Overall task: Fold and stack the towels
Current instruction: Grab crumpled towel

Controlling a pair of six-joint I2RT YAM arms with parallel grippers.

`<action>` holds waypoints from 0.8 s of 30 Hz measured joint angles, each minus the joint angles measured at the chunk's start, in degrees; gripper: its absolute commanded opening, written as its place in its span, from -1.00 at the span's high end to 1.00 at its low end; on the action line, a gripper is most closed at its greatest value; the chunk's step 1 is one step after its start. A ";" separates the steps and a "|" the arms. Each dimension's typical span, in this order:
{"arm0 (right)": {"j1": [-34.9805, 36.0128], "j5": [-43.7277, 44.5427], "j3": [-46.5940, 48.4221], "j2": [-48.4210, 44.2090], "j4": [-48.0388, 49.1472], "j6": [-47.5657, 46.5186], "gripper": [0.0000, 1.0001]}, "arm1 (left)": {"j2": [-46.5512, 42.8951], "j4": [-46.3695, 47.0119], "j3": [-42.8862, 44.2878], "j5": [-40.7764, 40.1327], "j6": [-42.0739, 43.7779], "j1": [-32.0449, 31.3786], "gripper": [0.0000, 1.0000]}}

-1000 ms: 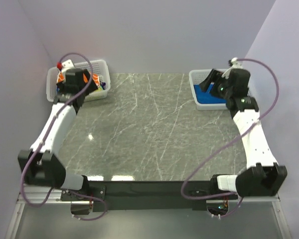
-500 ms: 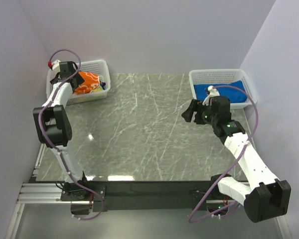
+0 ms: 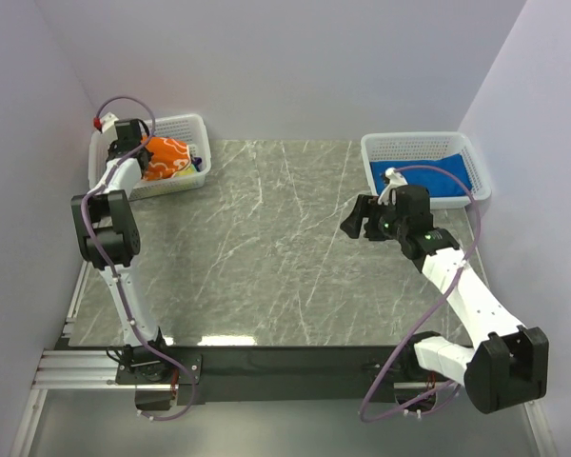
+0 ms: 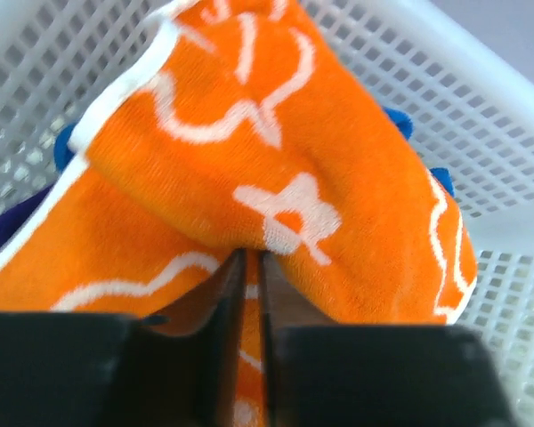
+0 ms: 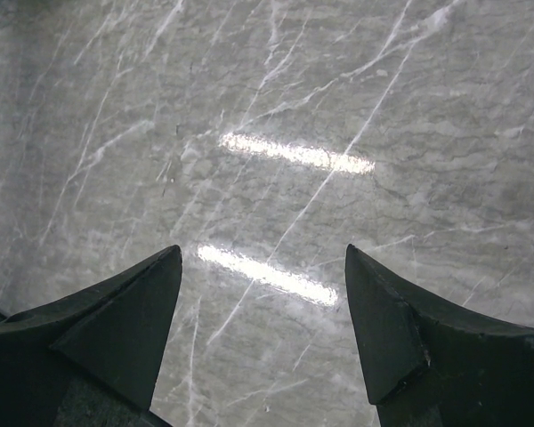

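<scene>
Far left corner: white mesh basket (image 3: 192, 122) at the table edge. Orange towel (image 4: 276, 160) with white flower outlines sits bunched inside it, one fold raised. Left gripper (image 4: 252, 260) is down in the basket, fingers pinched nearly together on a ridge of the orange towel. A scrap of blue cloth (image 4: 397, 121) peeks out behind it.

Centre: grey marble table (image 3: 266, 248).

Right gripper (image 5: 262, 253) hangs above the marble, fingers spread wide, nothing between them.

Far right: second basket (image 3: 414, 138), blue towel (image 3: 433, 176) lying inside, apart from the gripper.
</scene>
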 measured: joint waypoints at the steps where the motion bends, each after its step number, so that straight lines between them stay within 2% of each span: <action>1: 0.04 -0.11 0.00 0.17 0.00 -0.11 -0.59 | 0.24 0.39 0.26 0.24 0.59 0.00 0.87; 2: 0.11 -0.17 0.00 0.42 0.00 -0.22 -0.60 | 0.61 0.92 0.70 0.68 1.03 0.00 0.91; 4: 0.13 -0.33 0.00 0.90 -0.02 -0.33 -0.59 | 1.38 1.33 1.70 1.22 1.66 0.00 0.82; 5: 0.13 -0.37 0.00 1.09 -0.02 -0.42 -0.59 | 1.60 1.36 2.03 1.29 1.75 0.00 0.56; 7: 0.20 -0.37 0.00 1.31 -0.04 -0.52 -0.59 | 1.64 1.33 2.01 1.18 1.66 0.02 0.19; 8: 0.22 -0.37 0.00 1.33 -0.04 -0.63 -0.59 | 1.64 1.73 1.84 1.09 1.18 0.09 -0.18; 11: 0.44 -0.39 0.00 1.33 -0.04 -0.85 -0.59 | 1.42 3.52 -0.17 1.07 -1.03 0.70 -0.44; 19: 0.74 -0.59 -0.07 1.84 0.00 -1.55 -0.59 | 1.42 5.73 -1.46 4.17 -8.22 4.66 -0.48; 24: 0.76 -0.61 -0.11 3.37 0.02 -1.92 -0.59 | 2.54 7.74 -0.55 6.67 -10.95 5.84 -0.43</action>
